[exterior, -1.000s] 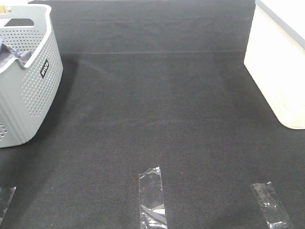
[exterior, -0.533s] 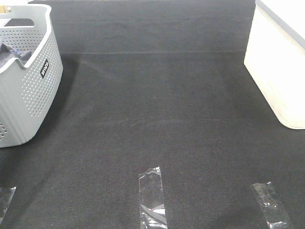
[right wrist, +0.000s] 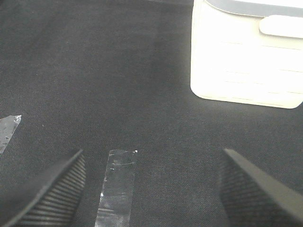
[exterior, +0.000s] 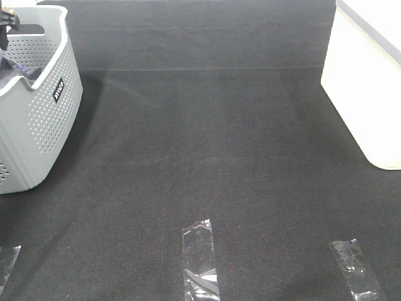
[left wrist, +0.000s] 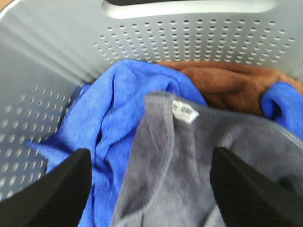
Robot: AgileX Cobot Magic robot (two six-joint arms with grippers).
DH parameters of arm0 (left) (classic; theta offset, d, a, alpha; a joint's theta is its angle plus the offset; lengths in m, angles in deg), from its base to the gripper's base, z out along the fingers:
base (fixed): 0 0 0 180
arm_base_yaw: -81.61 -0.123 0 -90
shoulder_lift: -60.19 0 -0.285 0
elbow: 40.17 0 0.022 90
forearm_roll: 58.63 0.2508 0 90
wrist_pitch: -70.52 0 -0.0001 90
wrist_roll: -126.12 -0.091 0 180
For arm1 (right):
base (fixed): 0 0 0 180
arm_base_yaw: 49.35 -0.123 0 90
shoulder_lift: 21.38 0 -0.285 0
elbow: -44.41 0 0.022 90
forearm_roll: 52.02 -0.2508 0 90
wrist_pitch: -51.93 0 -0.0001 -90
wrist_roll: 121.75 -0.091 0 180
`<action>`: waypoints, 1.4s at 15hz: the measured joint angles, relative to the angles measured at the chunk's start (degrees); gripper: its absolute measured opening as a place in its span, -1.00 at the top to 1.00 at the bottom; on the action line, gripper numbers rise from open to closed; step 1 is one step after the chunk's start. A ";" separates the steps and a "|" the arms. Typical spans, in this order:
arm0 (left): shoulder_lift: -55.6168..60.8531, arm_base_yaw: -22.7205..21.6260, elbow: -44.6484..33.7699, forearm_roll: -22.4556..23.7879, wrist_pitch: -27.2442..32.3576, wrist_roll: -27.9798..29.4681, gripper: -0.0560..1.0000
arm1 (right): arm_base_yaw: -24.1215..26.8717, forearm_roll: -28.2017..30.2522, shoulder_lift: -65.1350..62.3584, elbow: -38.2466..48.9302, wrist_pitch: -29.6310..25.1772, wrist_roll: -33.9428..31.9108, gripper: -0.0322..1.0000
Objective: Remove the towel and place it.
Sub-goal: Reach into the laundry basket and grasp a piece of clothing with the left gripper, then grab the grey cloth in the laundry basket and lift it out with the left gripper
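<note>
The slate-grey towel point(left wrist: 189, 161) with a small white label lies crumpled in the grey perforated basket point(exterior: 44, 119), on top of a bright blue cloth point(left wrist: 113, 109) and a brown cloth point(left wrist: 227, 80). My left gripper point(left wrist: 151, 198) is open and hovers just above the towel inside the basket, with a finger on each side of it and nothing held. In the exterior high view only a dark part of the left arm point(exterior: 5, 22) shows over the basket's far rim. My right gripper point(right wrist: 151, 189) is open and empty above the black mat.
A white plastic bin point(exterior: 366, 81) stands at the right edge and also shows in the right wrist view point(right wrist: 246, 61). Clear tape strips point(exterior: 200, 257) lie on the black mat point(exterior: 213, 138) near the front edge. The basket wall point(left wrist: 189, 42) is close around the left gripper.
A dark part of the left arm has come into the exterior high view at the top left, over the basket. Nothing else has moved.
</note>
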 joint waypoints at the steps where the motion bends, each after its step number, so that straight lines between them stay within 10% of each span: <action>1: -1.49 -0.06 0.06 0.34 -1.89 0.00 -0.39 | 0.00 0.00 0.00 0.00 0.00 0.00 -0.47; 21: -7.68 -0.06 0.06 1.09 -9.80 -1.15 -0.05 | 0.00 0.00 0.00 0.00 0.00 0.00 -0.47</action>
